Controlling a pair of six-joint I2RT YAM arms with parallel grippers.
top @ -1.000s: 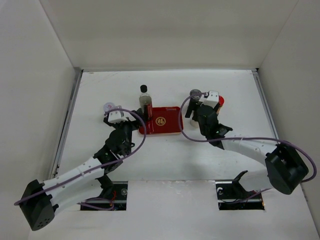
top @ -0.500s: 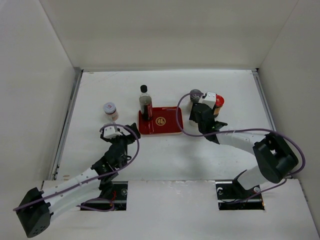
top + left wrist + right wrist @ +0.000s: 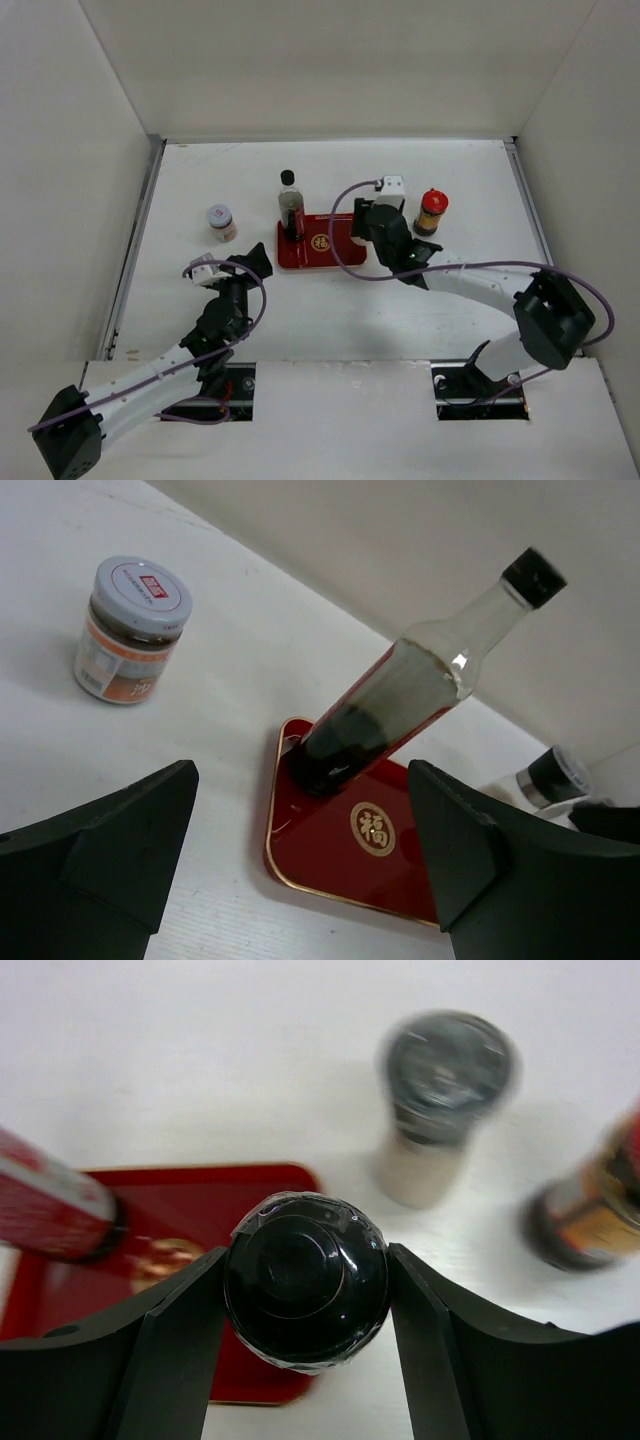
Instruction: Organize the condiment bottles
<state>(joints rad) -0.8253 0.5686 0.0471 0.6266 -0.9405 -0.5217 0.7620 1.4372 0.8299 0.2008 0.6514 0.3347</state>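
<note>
I am looking at a white tabletop (image 3: 330, 320) with a flat red tray (image 3: 335, 250) near its middle, a gold emblem at the tray's centre. A tall dark sauce bottle (image 3: 400, 695) with a black cap stands upright on the left end of the tray.

My right gripper (image 3: 305, 1290) is clamped on the small black-capped bottle (image 3: 305, 1275). Its two fingers press the round cap from either side. From the wrist camera this bottle sits over the right edge of the tray. I cannot tell whether its base touches anything.

Beyond that cap, the grey-lidded shaker (image 3: 440, 1100) stands on the tabletop just to the right of the tray, blurred. The red-lidded jar (image 3: 431, 210) stands further right, near the shaker but apart from it.

My left gripper (image 3: 248, 264) hangs with its fingers spread wide and nothing between them, near the tray's near-left corner. The short jar (image 3: 130, 630), with a pale lid and an orange label, stands alone on the tabletop well to the left of the tray.
</note>
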